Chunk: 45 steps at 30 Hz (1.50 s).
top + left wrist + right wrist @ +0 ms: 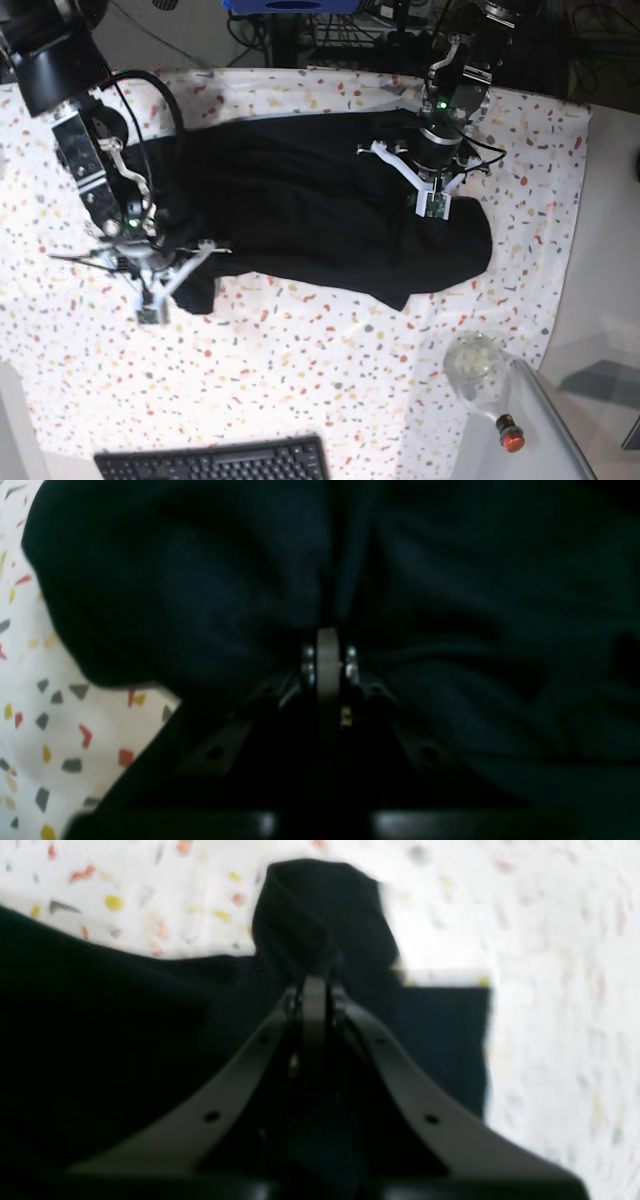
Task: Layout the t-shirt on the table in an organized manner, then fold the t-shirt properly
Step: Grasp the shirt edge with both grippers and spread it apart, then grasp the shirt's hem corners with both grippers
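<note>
The t-shirt (pixel 320 215) lies rumpled across the table (pixel 330 380), spanning both grippers: left gripper (pixel 434 205) and right gripper (pixel 152 305) each pinch its cloth.

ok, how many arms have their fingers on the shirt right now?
2. Left gripper pinches the t-shirt at its right end in the base view; right gripper pinches the left end.

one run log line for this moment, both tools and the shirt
left tool: shut on t-shirt | right tool: shut on t-shirt | t-shirt: bunched on table
</note>
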Motion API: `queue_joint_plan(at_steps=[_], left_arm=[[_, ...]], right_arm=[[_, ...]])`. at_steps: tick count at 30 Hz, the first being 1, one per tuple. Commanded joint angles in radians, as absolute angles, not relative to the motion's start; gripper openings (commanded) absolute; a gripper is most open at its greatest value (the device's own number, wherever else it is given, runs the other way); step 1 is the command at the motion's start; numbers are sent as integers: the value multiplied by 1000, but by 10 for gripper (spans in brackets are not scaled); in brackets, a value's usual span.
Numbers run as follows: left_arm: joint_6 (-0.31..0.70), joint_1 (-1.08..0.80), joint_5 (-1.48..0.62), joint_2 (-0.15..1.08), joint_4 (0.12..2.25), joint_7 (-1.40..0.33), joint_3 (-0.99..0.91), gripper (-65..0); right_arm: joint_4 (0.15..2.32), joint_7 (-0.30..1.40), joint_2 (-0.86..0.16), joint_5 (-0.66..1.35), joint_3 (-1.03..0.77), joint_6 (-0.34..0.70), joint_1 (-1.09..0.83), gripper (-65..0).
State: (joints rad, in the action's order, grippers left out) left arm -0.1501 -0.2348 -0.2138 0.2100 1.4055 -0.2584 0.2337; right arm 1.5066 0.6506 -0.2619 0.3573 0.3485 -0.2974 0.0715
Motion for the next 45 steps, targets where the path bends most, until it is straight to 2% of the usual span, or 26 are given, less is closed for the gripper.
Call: queue_joint_plan(at_steps=[1,7,15,21,25,30,31,34,36,38,39,40,42,44,45], left_arm=[[-150,-234,-213,216,1420,-239,232,-650],[-151,-236,-213,214,1420,-240,232,-650],[-151,-226,-213,214,1425,-240,232,-650],[-151,-223,-217,217,1442,-240,231,-650],[-151,-251,-222,229,1535,-243,197,-650],[-145,-295,-222,223,1699,-430,94,-650],[-140,-302,-222,222,1727,-472,79,-650],[-87,-337,-240,217,1782,-541,27,-650],[-45,-377,-295,208,1801,-547,-33,-650],[-22,-414,-364,211,1801,-547,-97,-500],[-15,-430,-400,214,1793,-547,-122,-411],[-2,-447,-438,219,1790,-547,-151,-296],[39,-490,-496,228,1774,-544,-197,-128],[94,-513,-529,223,1753,-536,-243,-25],[119,-521,-536,220,1733,-524,-263,0]], right_arm=[[1560,634,-269,351,297,-298,51,-650],[1699,631,-268,351,82,-295,-162,-650],[1695,628,-226,351,-111,-298,-297,-650],[1695,634,-225,349,-159,-297,-309,-650],[1698,628,-225,349,-147,-286,-303,-650],[1693,634,-269,349,-124,-163,-179,-650],[1685,634,-278,349,-114,-163,-153,-629],[1661,634,-309,349,-104,-163,-71,-476],[1672,636,-326,349,-105,-163,-45,-401],[1713,636,-349,349,-110,-163,-48,-350],[1736,642,-355,349,-111,-163,-61,-330],[1762,659,-358,349,-111,-163,-84,-311],[1816,680,-355,351,-111,-163,-122,-285],[1853,687,-348,351,-113,-163,-165,-273],[1867,684,-348,352,-113,-163,-191,-272]])
